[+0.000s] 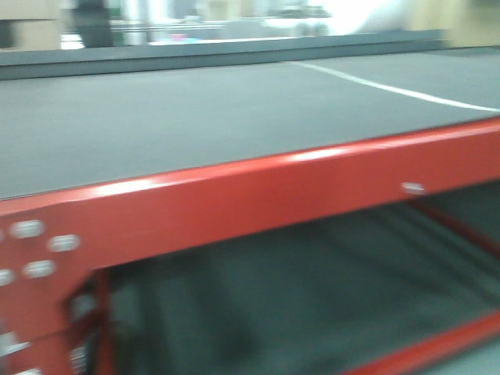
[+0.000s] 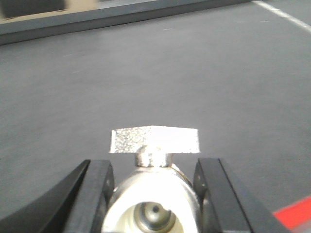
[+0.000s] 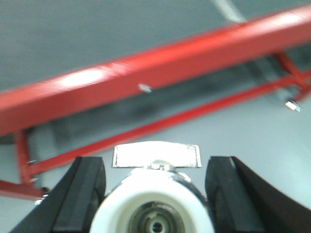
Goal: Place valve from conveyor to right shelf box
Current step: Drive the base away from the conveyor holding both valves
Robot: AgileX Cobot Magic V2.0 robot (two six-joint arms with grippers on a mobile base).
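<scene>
A valve [image 2: 154, 141] is clasped by the left gripper [image 2: 153, 165] just above the conveyor [image 2: 146, 73]. A second valve [image 3: 155, 194] is clasped by the right gripper [image 3: 155, 162], off the belt, beyond the red frame [image 3: 146, 73]. Picking seems done. No shelf box is seen, so placing is left.

a: front view?
b: low, close to the red beam [image 1: 273, 195], facing across the conveyor [image 1: 195, 109] toward 12 o'clock.
a: wrists?
b: left sits just behind the left gripper [image 2: 154, 167], skimming the same conveyor; right, behind the right gripper [image 3: 154, 162], tilts down on that beam at 12 o'clock.
</scene>
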